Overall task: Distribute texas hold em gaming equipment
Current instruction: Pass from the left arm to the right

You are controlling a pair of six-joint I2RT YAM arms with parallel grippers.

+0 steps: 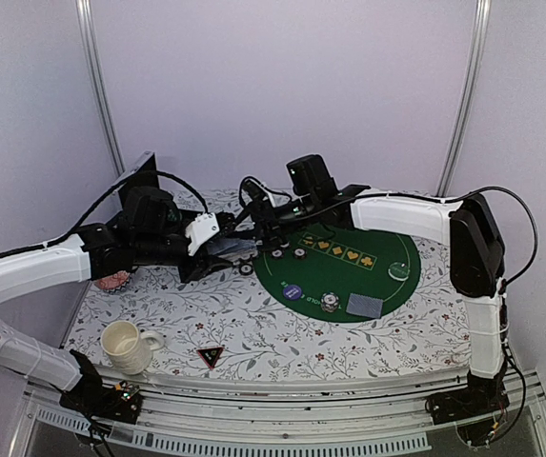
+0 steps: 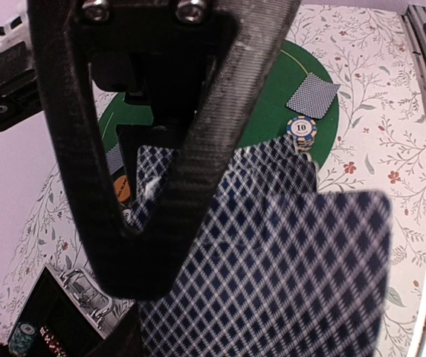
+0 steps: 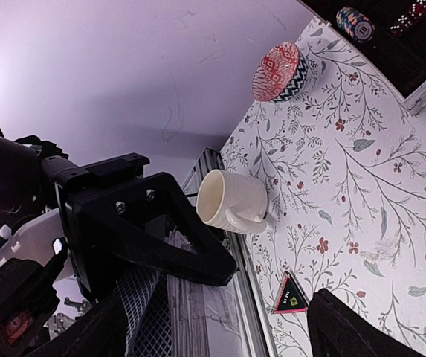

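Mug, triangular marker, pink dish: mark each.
mug (image 1: 122,347), top external view, side wall.
triangular marker (image 1: 210,357), top external view, centre.
pink dish (image 3: 276,71), right wrist view, outer wall.

blue-checked cards (image 2: 287,275), cream mug (image 1: 120,343), green mat (image 1: 349,276)

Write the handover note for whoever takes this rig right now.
Left end effector: shut on the card deck, held above the table.
Right end effector: open, at the deck's edge.
Done: one card, a chip stack and a blue button lie on the green mat.
Left: probably more cards to deal. The black triangular marker sits off the mat, near the mug.
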